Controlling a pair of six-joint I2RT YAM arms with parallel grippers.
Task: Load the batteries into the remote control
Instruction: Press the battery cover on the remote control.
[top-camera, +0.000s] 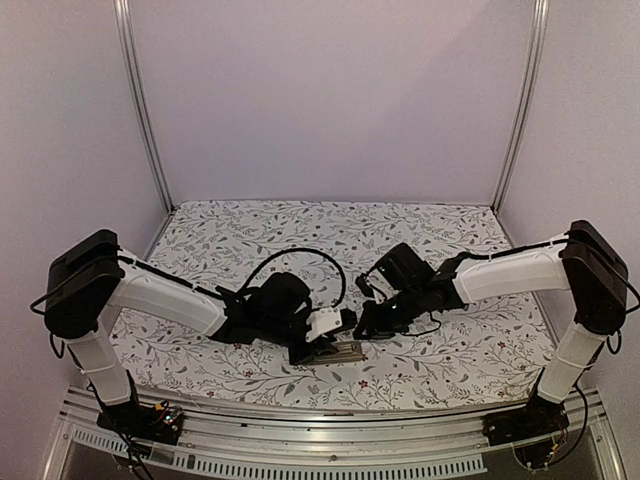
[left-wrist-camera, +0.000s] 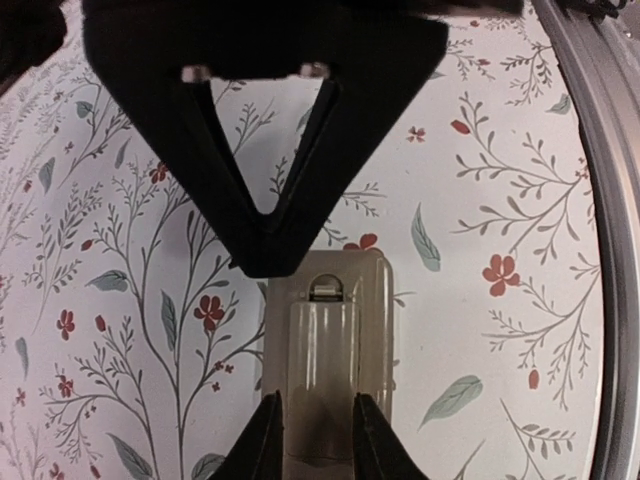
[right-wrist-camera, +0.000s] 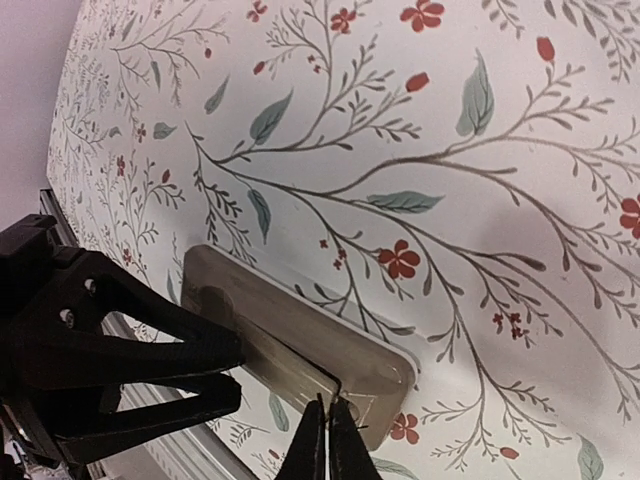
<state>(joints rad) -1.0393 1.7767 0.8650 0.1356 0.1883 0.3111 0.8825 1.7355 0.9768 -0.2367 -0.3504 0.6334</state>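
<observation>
The remote control (top-camera: 348, 350) (left-wrist-camera: 377, 330) (right-wrist-camera: 330, 325) lies back-up on the floral cloth near the table's front edge. A smooth grey cover (left-wrist-camera: 322, 350) (right-wrist-camera: 285, 365) sits over its battery bay. My left gripper (top-camera: 336, 343) (left-wrist-camera: 318, 440) (right-wrist-camera: 238, 372) is closed narrowly, with one finger on each long side of the cover. My right gripper (top-camera: 362, 330) (left-wrist-camera: 270, 262) (right-wrist-camera: 330, 435) is shut to a sliver. Its tips hover near the cover's other end, where the edge looks slightly raised. The batteries are out of view.
A metal rail (top-camera: 300, 415) (left-wrist-camera: 600, 200) runs along the table's near edge, just beside the remote. The flower-patterned cloth (top-camera: 330, 230) stretches back to pale walls and two upright frame posts (top-camera: 145, 110).
</observation>
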